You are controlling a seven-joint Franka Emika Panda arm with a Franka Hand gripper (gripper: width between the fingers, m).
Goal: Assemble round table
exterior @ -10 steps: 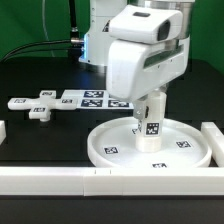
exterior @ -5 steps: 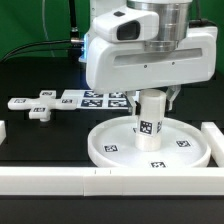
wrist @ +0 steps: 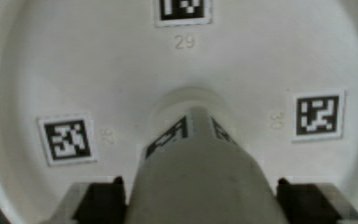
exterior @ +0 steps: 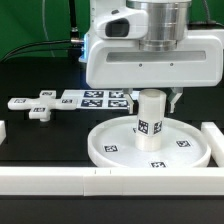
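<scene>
White disc of the round table flat on the black worktop, tagged white post upright on its central hub, 2 fingers clamped on the post's upper end, marker board lying behind, apart

In the exterior view, the tabletop disc is set on the worktop at the lower centre-right of the frame. The post is stood upright on the disc's hub, and its top is clasped by the hand above. Behind and to the left, the marker board is laid flat, with a small loose part near its left end. One border rail is run along the front, and another is placed right of the disc.
</scene>
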